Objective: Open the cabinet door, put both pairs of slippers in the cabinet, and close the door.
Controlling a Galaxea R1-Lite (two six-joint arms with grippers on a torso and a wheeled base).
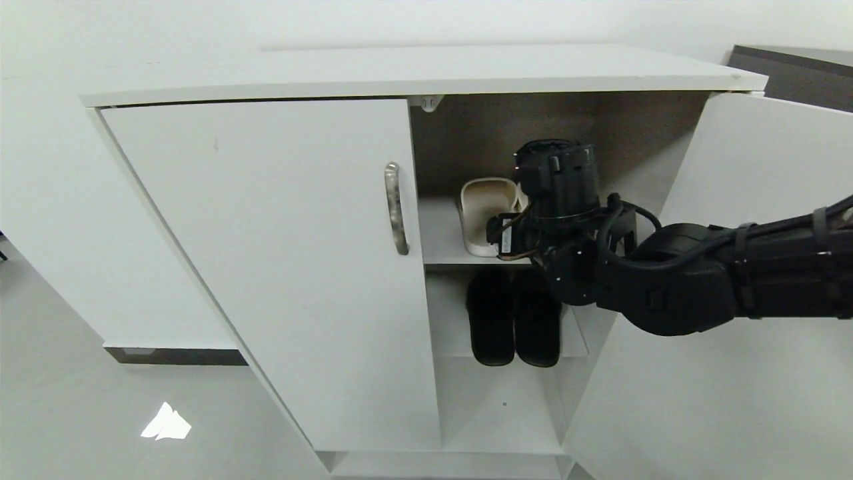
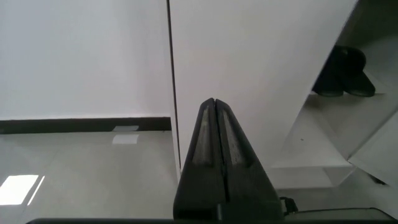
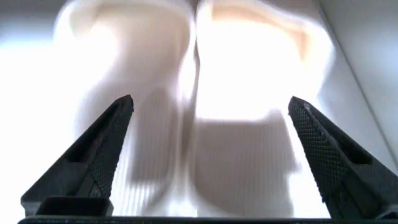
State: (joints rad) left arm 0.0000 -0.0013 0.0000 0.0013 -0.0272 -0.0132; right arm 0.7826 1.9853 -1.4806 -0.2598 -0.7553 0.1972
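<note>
Your head camera is looking down at the cabinet (image 1: pixel 426 70) from a little way back. Your right wrist camera is sitting close, facing the white slippers (image 3: pixel 249 74) just ahead of the right gripper (image 3: pixel 209 102). Your left wrist camera is looking past the left gripper (image 2: pixel 214 102), sharing the black slippers (image 2: pixel 345 71) beyond it with the head view.
</note>
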